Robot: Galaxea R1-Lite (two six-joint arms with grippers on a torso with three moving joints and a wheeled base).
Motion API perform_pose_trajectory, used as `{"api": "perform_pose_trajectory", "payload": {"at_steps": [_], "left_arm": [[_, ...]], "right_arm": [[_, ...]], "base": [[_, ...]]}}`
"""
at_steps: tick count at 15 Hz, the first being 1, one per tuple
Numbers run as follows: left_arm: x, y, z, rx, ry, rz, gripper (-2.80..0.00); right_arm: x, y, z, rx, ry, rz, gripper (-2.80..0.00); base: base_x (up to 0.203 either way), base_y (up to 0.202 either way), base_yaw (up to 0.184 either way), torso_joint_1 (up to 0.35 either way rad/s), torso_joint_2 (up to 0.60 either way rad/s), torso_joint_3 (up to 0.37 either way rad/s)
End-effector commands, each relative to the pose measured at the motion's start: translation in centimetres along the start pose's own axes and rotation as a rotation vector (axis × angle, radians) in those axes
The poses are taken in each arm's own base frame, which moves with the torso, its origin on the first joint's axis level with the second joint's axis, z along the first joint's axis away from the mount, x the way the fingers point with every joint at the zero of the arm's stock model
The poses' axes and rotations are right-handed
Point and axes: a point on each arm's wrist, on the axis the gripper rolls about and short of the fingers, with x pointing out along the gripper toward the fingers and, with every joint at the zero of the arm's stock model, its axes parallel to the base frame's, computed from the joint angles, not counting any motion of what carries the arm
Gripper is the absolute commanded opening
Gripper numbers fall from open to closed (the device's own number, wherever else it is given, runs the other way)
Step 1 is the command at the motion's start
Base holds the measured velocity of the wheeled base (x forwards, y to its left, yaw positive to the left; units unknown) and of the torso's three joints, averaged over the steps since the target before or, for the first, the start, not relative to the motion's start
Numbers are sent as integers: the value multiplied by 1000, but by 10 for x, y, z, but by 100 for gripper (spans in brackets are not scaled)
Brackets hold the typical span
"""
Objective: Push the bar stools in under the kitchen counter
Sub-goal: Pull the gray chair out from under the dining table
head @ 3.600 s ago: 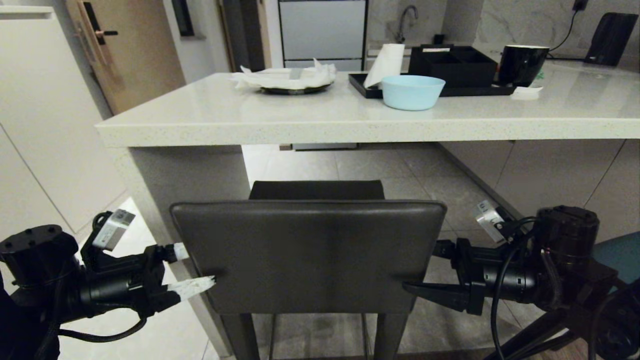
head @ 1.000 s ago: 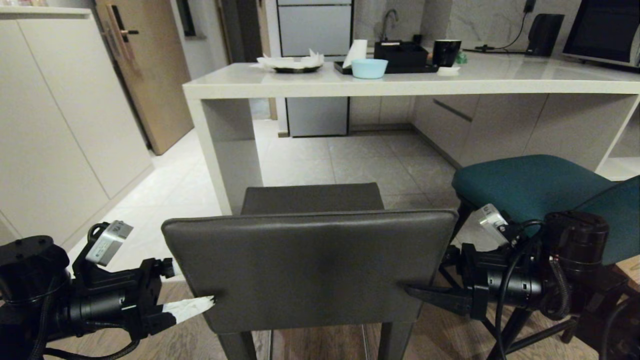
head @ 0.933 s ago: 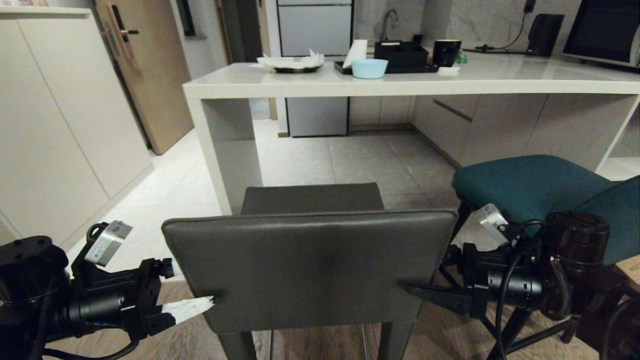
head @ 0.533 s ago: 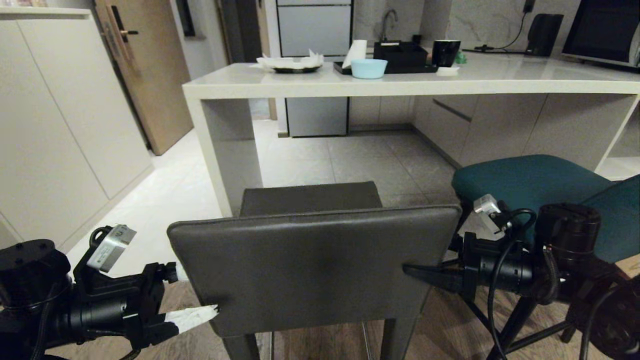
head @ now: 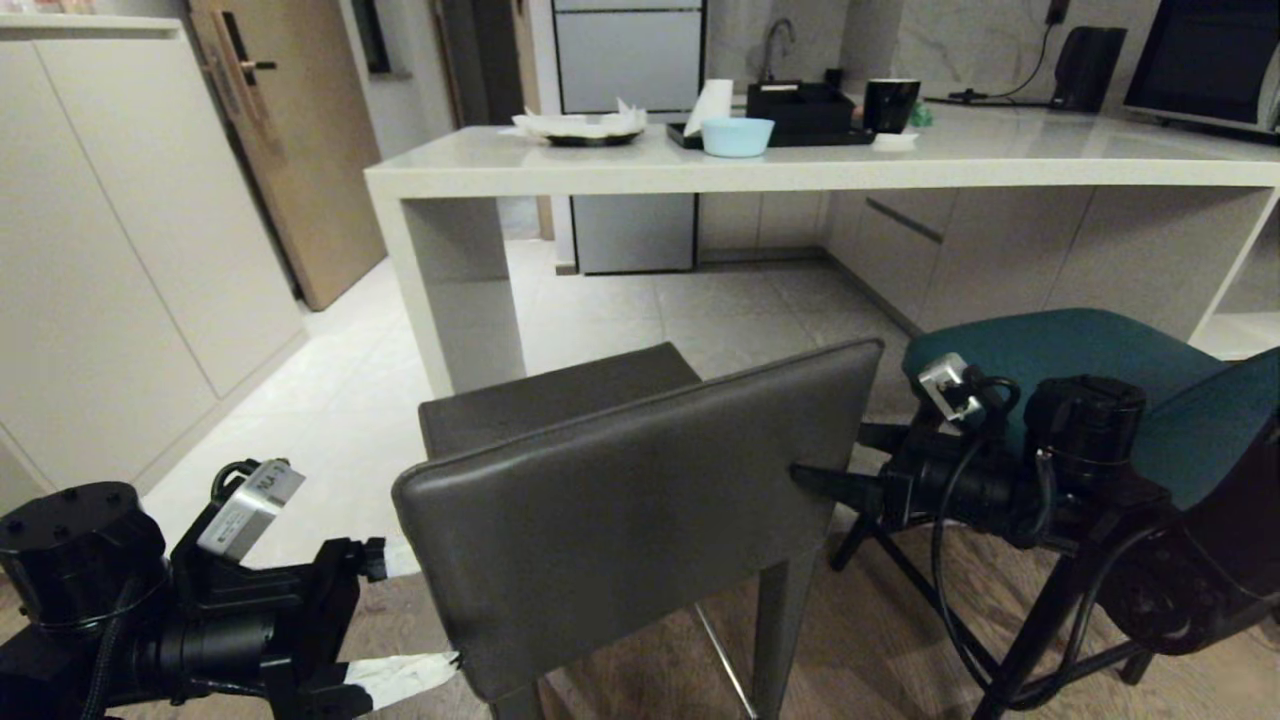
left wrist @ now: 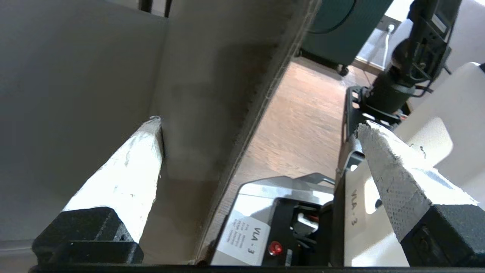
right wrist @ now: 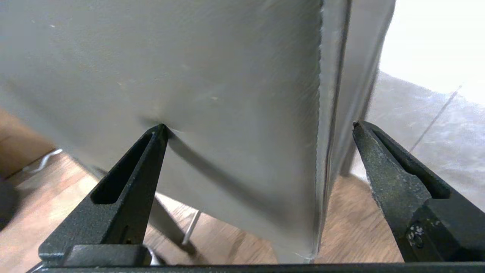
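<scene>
The long pale cream stone desk [head: 960,170] stood at the far side of the room, over a grey tiled floor [head: 720,320]. The dark grey leather stool with a square low back [head: 640,500] stood well out from the desk, on the brown wood floor [head: 880,650], turned at a slant. The teal padded stool with thin black legs [head: 1060,350] stood just beside it on the right, also not under the desk; its right part was cut off.

The left gripper [left wrist: 257,129] had its white fingers [left wrist: 125,178] spread wide around the left edge of the grey back, one tip touching the leather. The right gripper [right wrist: 257,129] had its black fingers [right wrist: 129,189] spread wide around the right edge, one tip pressing a dent in the back.

On the desk, a black tray [head: 700,140] held a black box [head: 800,105] and a white paper roll [head: 708,105]. What was in the box was hard to see. A light blue bowl [head: 738,136] and a black cup [head: 890,105] were too far off to see inside. A dark plate [head: 590,139] held crumpled white paper [head: 580,123].
</scene>
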Motion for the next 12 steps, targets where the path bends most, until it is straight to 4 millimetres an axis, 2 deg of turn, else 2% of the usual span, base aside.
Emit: {"api": "perform_pose_trajectory", "payload": {"at_steps": [1, 7, 10, 12], "left_arm": [[-1, 1, 1, 10, -5, 4, 0], [-1, 4, 2, 9, -13, 71, 0], [-6, 4, 4, 14, -22, 103, 0], [-20, 8, 3, 1, -36, 173, 0]], "right_arm": [[6, -6, -4, 0, 1, -24, 0], [8, -8, 0, -7, -12, -28, 0], [0, 1, 6, -19, -23, -20, 0], [-14, 14, 14, -32, -37, -15, 0]], "base": [[0, 0, 0, 0, 0, 0], [0, 0, 0, 0, 0, 0], [0, 0, 0, 0, 0, 0], [0, 0, 0, 0, 0, 0]]}}
